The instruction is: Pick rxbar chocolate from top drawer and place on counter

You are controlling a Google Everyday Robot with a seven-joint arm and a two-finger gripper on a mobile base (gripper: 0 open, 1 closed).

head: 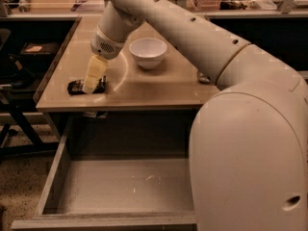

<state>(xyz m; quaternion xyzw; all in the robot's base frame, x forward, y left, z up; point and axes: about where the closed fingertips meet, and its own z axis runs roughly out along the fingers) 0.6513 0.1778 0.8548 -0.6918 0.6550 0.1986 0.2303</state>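
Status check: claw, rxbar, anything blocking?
Claw at rxbar chocolate on counter, near front edge. Top drawer open. White bowl behind, not in the way.

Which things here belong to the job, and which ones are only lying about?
Belong to the job:
- rxbar chocolate, lying on the counter near its left front corner
- top drawer, open below the counter
- hand, down at the bar

Only lying about:
- white bowl, further back on the counter

On counter behind top drawer, hand over rxbar chocolate
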